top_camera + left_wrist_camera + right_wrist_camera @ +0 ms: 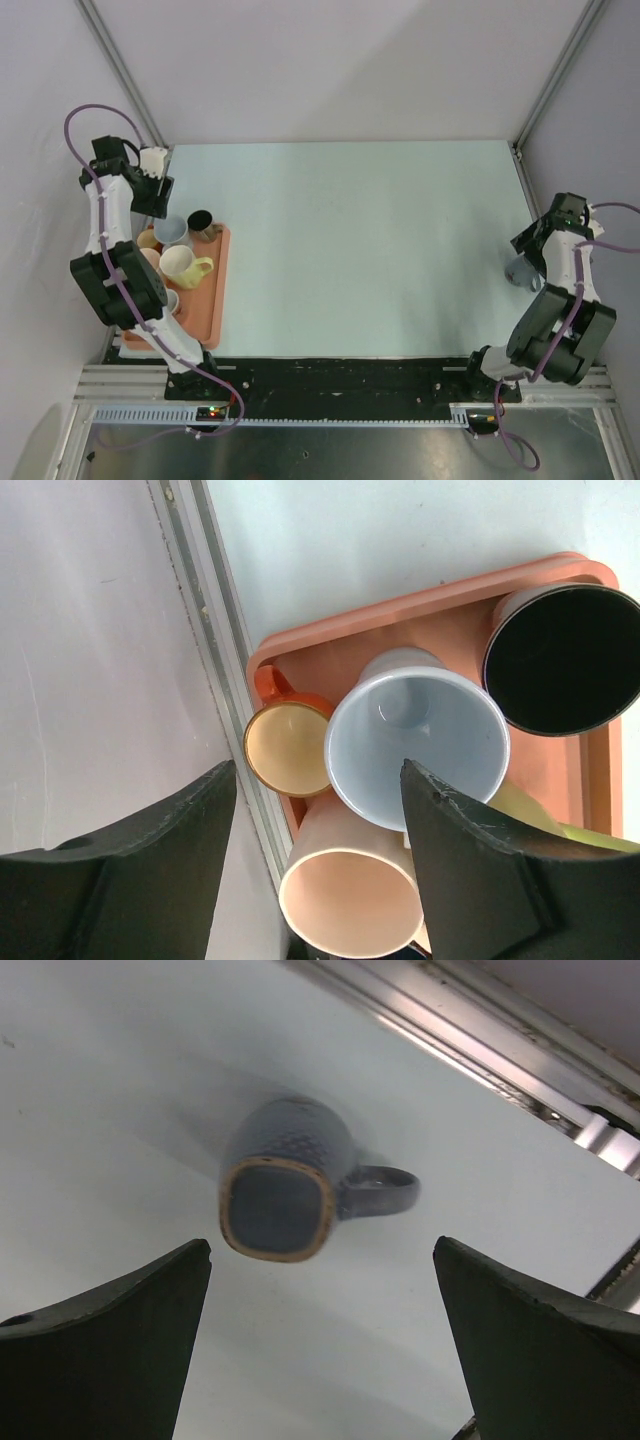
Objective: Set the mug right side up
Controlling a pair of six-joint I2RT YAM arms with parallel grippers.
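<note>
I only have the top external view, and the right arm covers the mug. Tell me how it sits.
Observer: In the right wrist view the mug looks upside down on the table, with its flat, tan-edged base facing up.
Operator: Give me the handle.
Observer: The handle sticks out sideways, toward the right-hand finger in that view.
Operator: Report the jaws.
Observer: The right gripper hovers above the mug with its jaws wide open, touching nothing.
</note>
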